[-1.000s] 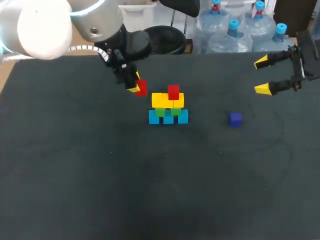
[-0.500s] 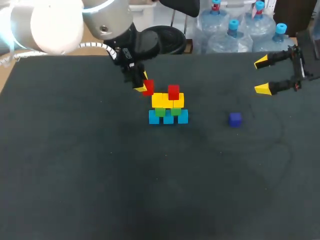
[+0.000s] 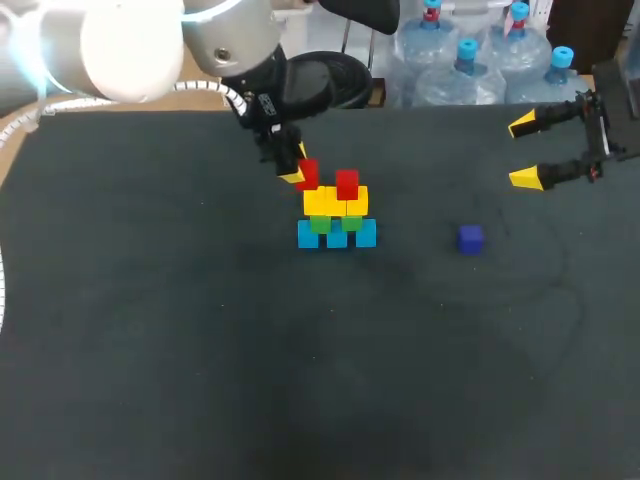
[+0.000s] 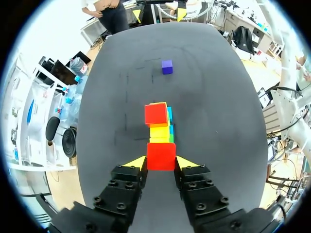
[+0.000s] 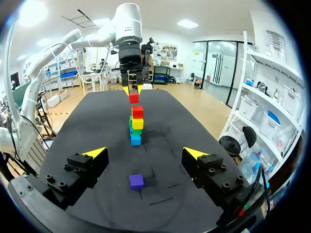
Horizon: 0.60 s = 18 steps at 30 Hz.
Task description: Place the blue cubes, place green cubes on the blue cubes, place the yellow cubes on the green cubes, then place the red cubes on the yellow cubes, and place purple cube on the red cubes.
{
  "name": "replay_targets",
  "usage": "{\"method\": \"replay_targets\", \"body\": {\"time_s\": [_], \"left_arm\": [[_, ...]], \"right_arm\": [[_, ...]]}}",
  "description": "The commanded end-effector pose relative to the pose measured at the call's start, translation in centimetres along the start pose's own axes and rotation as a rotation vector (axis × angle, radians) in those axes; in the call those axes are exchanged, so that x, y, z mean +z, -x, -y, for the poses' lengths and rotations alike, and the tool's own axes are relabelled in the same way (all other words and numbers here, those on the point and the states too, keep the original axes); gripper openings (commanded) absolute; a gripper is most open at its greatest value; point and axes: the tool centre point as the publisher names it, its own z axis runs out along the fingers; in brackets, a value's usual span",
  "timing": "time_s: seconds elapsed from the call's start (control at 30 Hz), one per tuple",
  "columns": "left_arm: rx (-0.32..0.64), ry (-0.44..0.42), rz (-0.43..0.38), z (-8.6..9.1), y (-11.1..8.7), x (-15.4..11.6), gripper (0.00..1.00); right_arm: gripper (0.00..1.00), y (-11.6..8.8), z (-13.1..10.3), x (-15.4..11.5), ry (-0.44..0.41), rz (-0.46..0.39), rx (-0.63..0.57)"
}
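- Having drawn up to the multicoloured cube stack (image 4: pixel 159 124) just ahead, my left gripper (image 4: pixel 161 164) pinches a small red plastic cube (image 4: pixel 161 156), ready for placing.
- My right gripper (image 5: pixel 144 153) hangs spread, empty.

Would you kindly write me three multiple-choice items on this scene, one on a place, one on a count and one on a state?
1. Where is the purple cube?
A) on top of the stack
B) alone on the table, apart from the stack
C) in an end effector

2. How many cubes in view are red?
A) one
B) two
C) three

3. The right end effector is:
A) open and empty
B) shut on a cube
C) shut on nothing

Answers:
1 B: it lies by itself off to the stack's side.
2 B: the top red cube sits on the stack, and the held red cube is in the left end effector.
3 A: its fingers stand wide apart with nothing between them.
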Motion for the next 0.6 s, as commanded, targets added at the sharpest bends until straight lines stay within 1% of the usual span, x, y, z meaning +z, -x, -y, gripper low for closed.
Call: {"method": "replay_targets", "body": {"time_s": [0.03,0.6], "left_arm": [[0.002,-0.01,-0.003,-0.48,0.32,0.16,0.0],[0.007,-0.028,-0.018,-0.89,1.25,0.97,0.0]], "right_arm": [[1.0,-0.03,0.02,0.05,0.0,0.001,-0.001],[1.0,-0.03,0.02,0.05,0.0,0.001,-0.001]]}}
